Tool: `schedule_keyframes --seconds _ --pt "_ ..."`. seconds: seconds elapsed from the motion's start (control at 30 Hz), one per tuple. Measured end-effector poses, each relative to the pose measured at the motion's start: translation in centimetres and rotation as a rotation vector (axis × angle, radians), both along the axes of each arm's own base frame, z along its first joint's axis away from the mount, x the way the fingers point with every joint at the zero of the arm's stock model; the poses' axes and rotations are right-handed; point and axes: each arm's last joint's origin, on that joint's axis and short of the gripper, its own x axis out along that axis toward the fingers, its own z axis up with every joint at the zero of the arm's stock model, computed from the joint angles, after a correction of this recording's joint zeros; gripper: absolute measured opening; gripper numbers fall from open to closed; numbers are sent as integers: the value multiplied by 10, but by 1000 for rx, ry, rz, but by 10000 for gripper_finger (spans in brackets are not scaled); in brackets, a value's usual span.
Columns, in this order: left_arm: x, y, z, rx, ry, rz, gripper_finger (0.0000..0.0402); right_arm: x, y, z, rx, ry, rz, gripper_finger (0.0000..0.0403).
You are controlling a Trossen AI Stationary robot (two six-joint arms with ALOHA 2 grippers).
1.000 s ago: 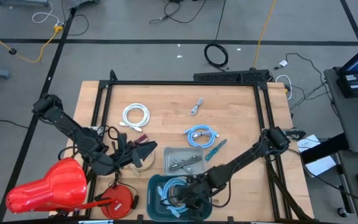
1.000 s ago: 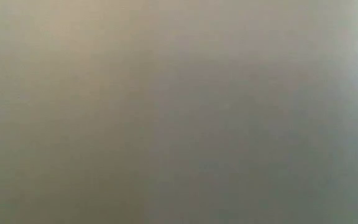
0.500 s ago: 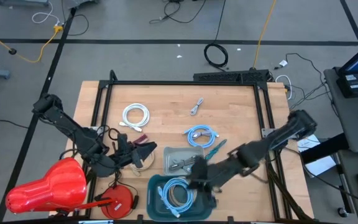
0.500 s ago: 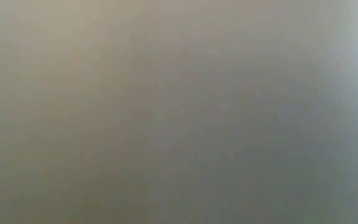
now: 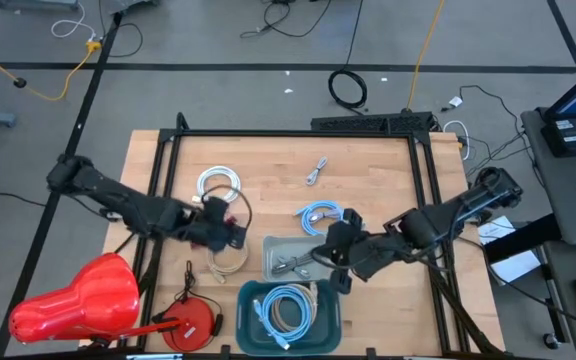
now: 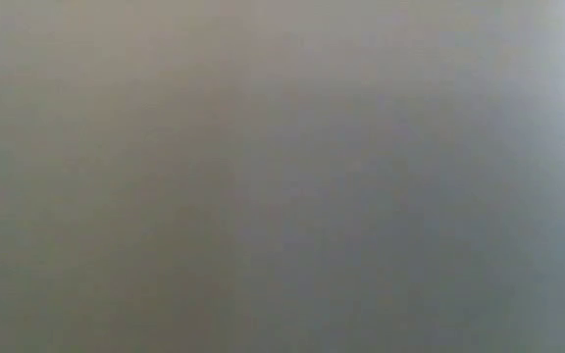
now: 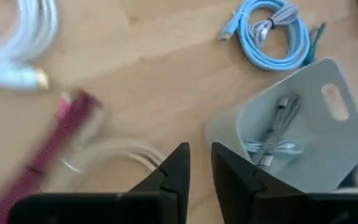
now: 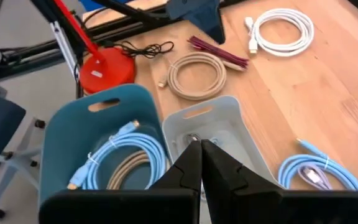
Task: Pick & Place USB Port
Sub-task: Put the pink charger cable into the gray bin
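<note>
Several coiled USB cables lie on the wooden table: a white one point(image 5: 218, 185), a light blue one point(image 5: 320, 215), a beige one point(image 5: 230, 262) and a maroon bundle point(image 8: 219, 53). A grey bin point(image 5: 271, 262) holds a silver cable point(image 7: 272, 137). A teal bin point(image 5: 251, 312) holds a blue coil point(image 8: 120, 149) and a beige one. My left gripper point(image 5: 233, 233) hovers over bare wood by the maroon bundle, open by a narrow gap point(image 7: 200, 158). My right gripper point(image 5: 320, 256) is shut point(image 8: 201, 148) above the grey bin and holds nothing.
A small silver cable point(image 5: 316, 170) lies toward the far edge, and a teal cable point(image 5: 348, 238) beside the grey bin. A red lamp-like object point(image 5: 78, 300) and a red disc point(image 5: 193, 322) sit at the near left. A black frame point(image 5: 298, 132) rims the table. The low view shows only grey blur.
My right gripper has risen out of the teal bin and drawn back toward the far right, ending over the grey bin; the blue coil stays in the teal bin. My left gripper has mainly come down, staying by the maroon bundle.
</note>
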Motion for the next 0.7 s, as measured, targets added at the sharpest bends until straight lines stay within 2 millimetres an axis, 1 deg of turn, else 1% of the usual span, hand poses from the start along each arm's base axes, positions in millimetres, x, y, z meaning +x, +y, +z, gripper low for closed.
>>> schedule_keyframes --seconds 0.13,0.27,0.37,0.5,0.57,0.7 --pt "-2 25 11 60 19 -141 54 5 -10 -6 23 13 -57 1" --pt "-6 52 23 148 1 -251 54 7 -27 -14 -5 72 -142 11" --pt "-7 72 27 192 -4 -264 54 8 -43 -17 -31 108 -221 24" --pt "-12 93 27 142 11 -271 69 14 -63 -17 -16 107 -300 44" --pt "-18 98 22 82 77 -301 82 16 -71 -16 -18 99 -319 57" --pt "-35 98 8 -6 314 -319 116 19 -83 -16 -15 100 -358 78"
